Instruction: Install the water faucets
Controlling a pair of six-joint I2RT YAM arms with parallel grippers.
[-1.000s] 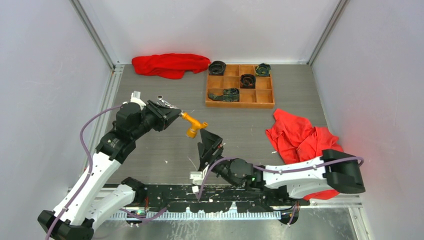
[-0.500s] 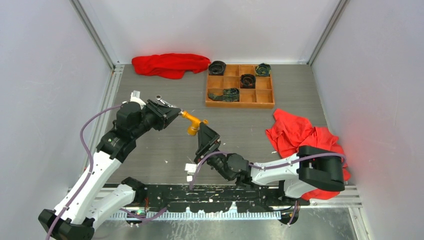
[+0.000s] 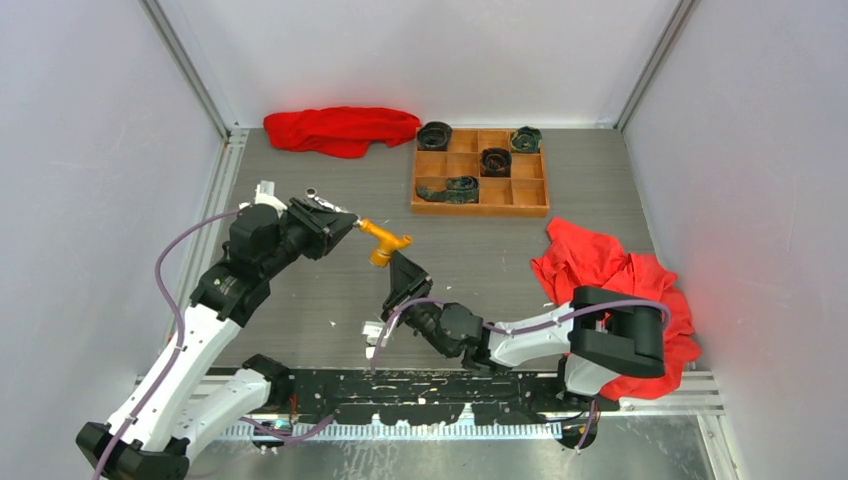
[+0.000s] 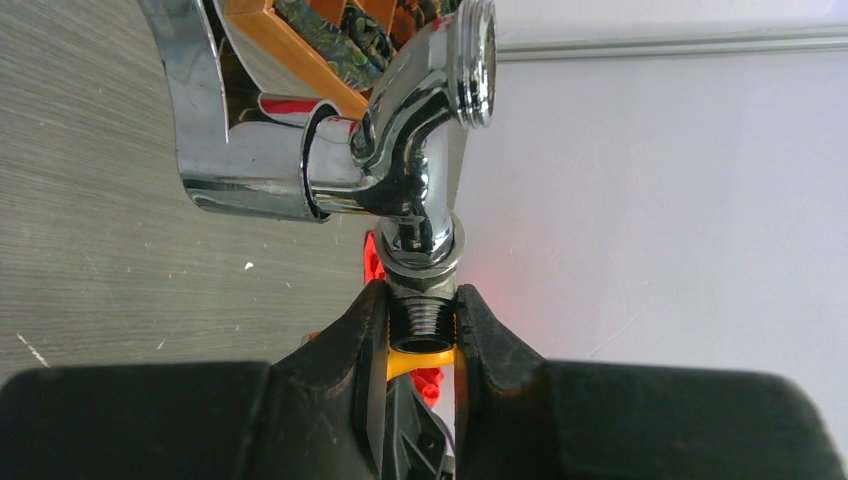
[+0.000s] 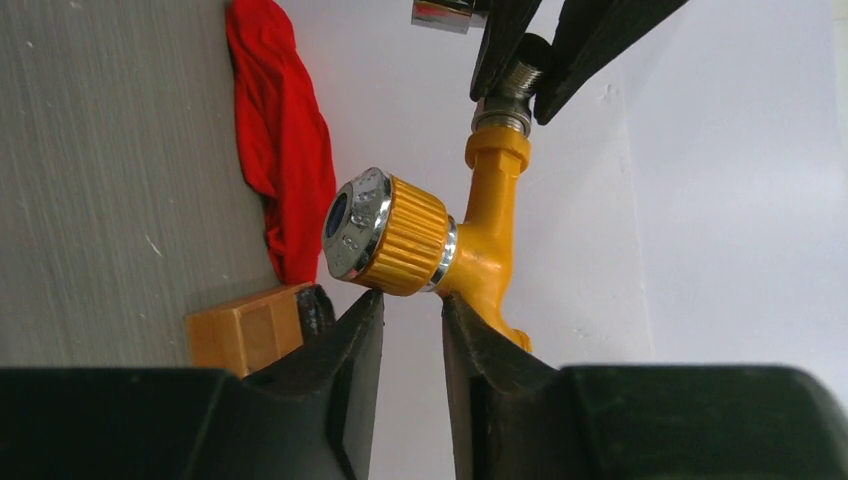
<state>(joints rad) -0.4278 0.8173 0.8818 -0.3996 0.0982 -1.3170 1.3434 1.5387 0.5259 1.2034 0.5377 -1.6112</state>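
Water faucets (image 3: 383,243) | silver faucet (image 4: 400,170) meets orange faucet (image 5: 490,240) at the thread, held aloft | left gripper (image 4: 421,325) pinching silver thread | right gripper (image 5: 408,310) narrowly parted, empty | I'd clamp orange body squarely, twist along thread axis.

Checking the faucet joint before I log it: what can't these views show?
Left wrist: the left gripper covers the thread between silver faucet and orange faucet, so how far it is screwed in is hidden.
Right wrist: the right gripper hides the orange faucet's spout; the top edge cuts off the silver faucet.
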